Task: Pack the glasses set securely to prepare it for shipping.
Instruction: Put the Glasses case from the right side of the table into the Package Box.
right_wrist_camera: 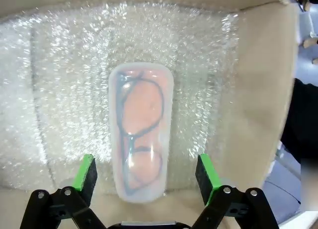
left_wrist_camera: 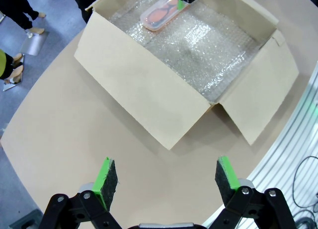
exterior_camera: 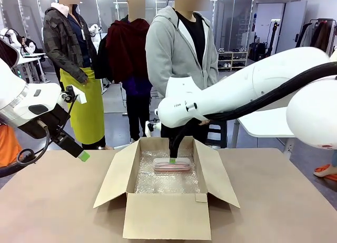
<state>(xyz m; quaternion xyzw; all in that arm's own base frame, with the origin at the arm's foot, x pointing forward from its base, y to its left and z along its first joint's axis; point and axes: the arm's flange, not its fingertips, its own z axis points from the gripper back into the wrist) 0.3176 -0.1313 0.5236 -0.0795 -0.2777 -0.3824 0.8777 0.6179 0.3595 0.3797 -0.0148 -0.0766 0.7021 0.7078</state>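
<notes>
Gripper on the robot's left: your left gripper point(left_wrist_camera: 164, 177) hangs over the bare brown table point(exterior_camera: 52, 201), green pads spread wide with nothing between them, well apart from the carton.

Carton at centre: you have a large brown cardboard box point(exterior_camera: 166, 216) standing open, all four flaps splayed outward.

Lining: a sheet of clear bubble wrap point(left_wrist_camera: 208, 45) covers the floor of the box.

Glasses case: the pale pink, round-cornered glasses case with a translucent top point(right_wrist_camera: 141, 124) lies flat on the bubble wrap toward the far end of the box, spectacles showing through the lid.

Gripper on the robot's right: your right gripper point(exterior_camera: 172, 159) reaches down into the box and straddles the middle of the pink case, jaws spread, a pad on either side and neither pinching it.

Far side: a person in a grey hooded jacket point(exterior_camera: 179, 48) stands behind the box, looking on.

Progress: you look partway through. Padding is laid and one case sits inside.

Left to do, by my reading: bring in the rest of the set, cover it with more padding, fold the flaps down and close the box.
</notes>
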